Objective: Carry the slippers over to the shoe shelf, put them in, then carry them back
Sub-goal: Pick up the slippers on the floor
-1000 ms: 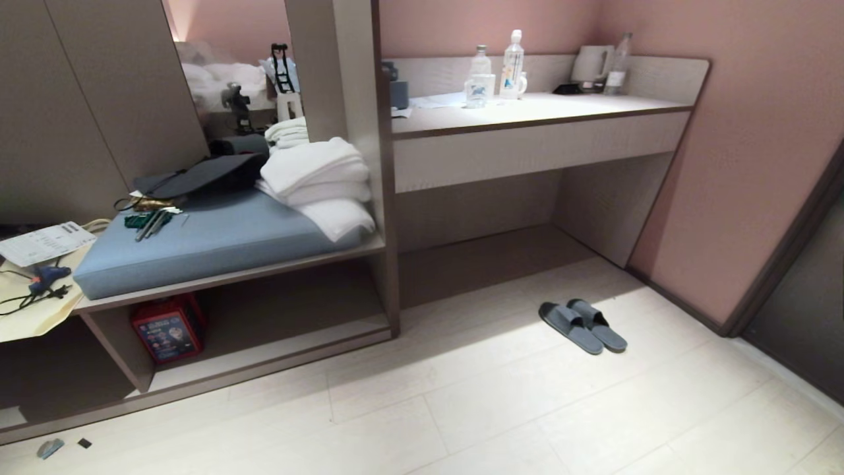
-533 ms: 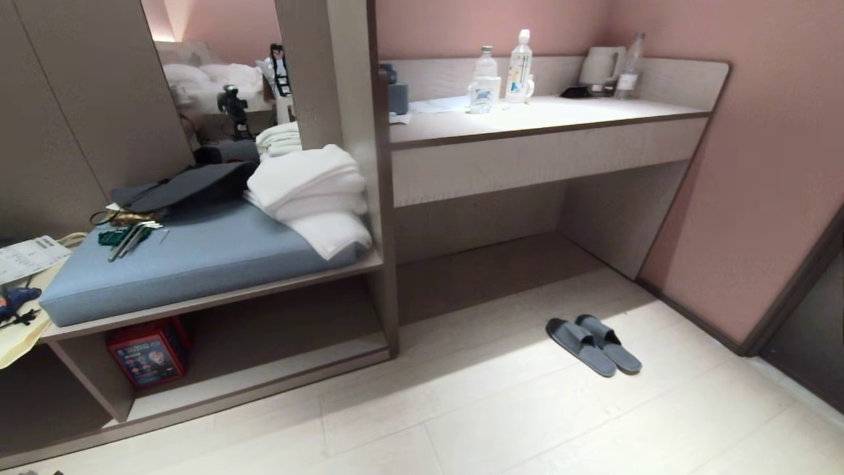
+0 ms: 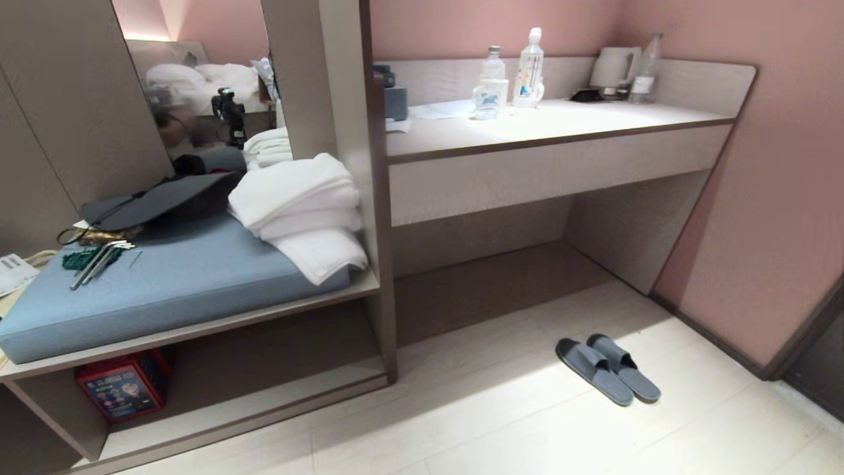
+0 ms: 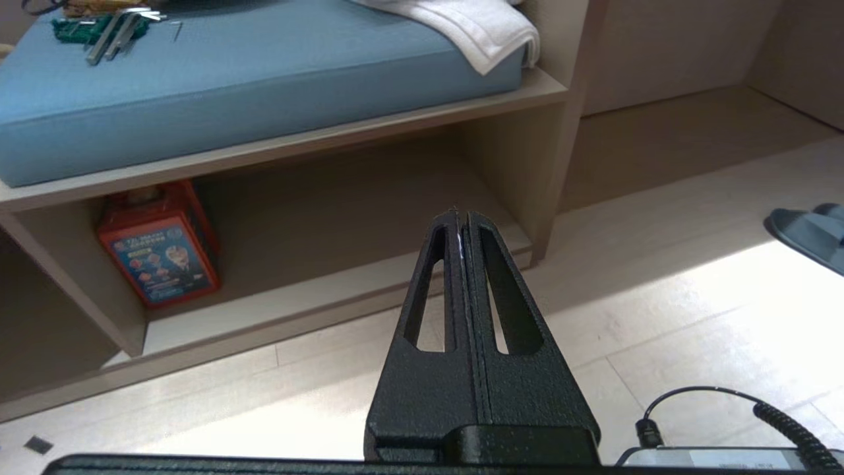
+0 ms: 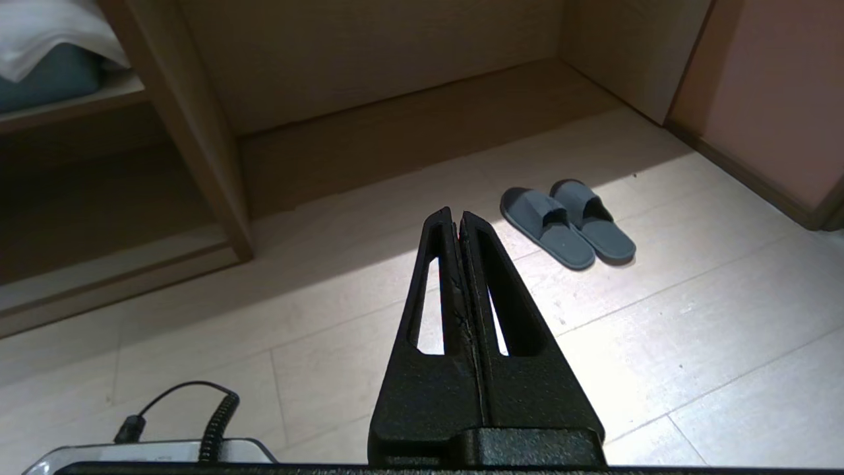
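Two slippers (image 3: 607, 369) side by side on floor, both grippers' jaws closed, empty, no legible writing

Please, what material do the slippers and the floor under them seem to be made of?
The slippers: probably soft foam or thin fabric, matte blue-grey; they lie very flat and show no shine, even in the bright patch of light. The floor: pale wood-look planks, perhaps laminate or vinyl; long straight seams and faint grain show, with a slight sheen where the light falls.

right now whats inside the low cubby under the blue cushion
A red box stands at the left end of the cubby; the rest of its pale base looks bare. The slippers are outside on the floor. Its far left is in frame.
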